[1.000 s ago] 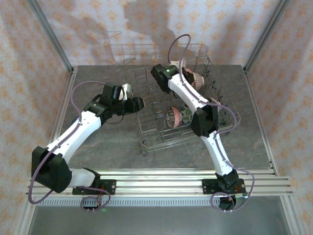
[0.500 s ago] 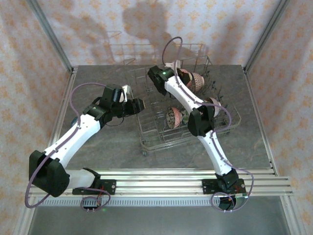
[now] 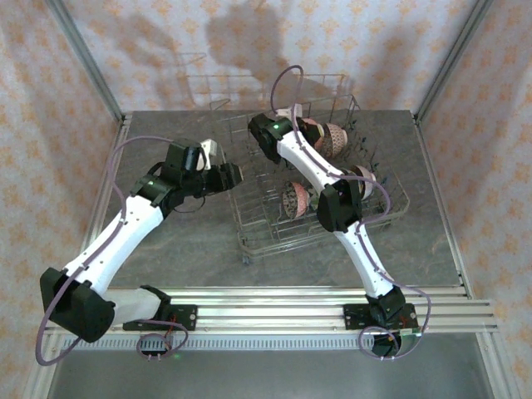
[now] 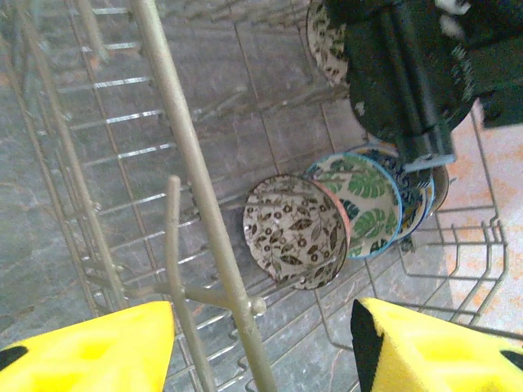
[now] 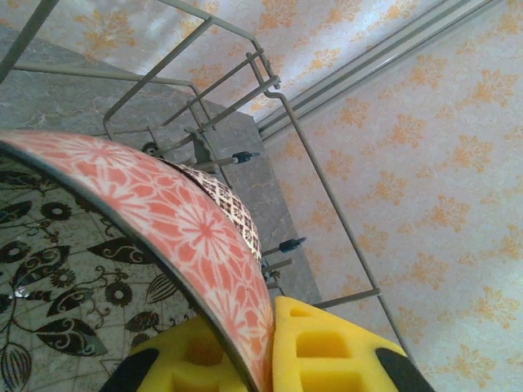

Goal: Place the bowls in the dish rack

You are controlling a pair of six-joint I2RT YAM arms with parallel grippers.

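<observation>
Patterned bowls (image 4: 296, 232) stand on edge inside the grey wire dish rack (image 4: 186, 147).

White arm links (image 3: 125, 229), black joint housings (image 3: 337, 208), mauve cables (image 3: 430, 314), yellow foam pincer fingers (image 4: 82, 343).

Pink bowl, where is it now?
Right wrist view: the pink bowl is pinched by its rim in the right gripper, over the far end of the rack.
</observation>
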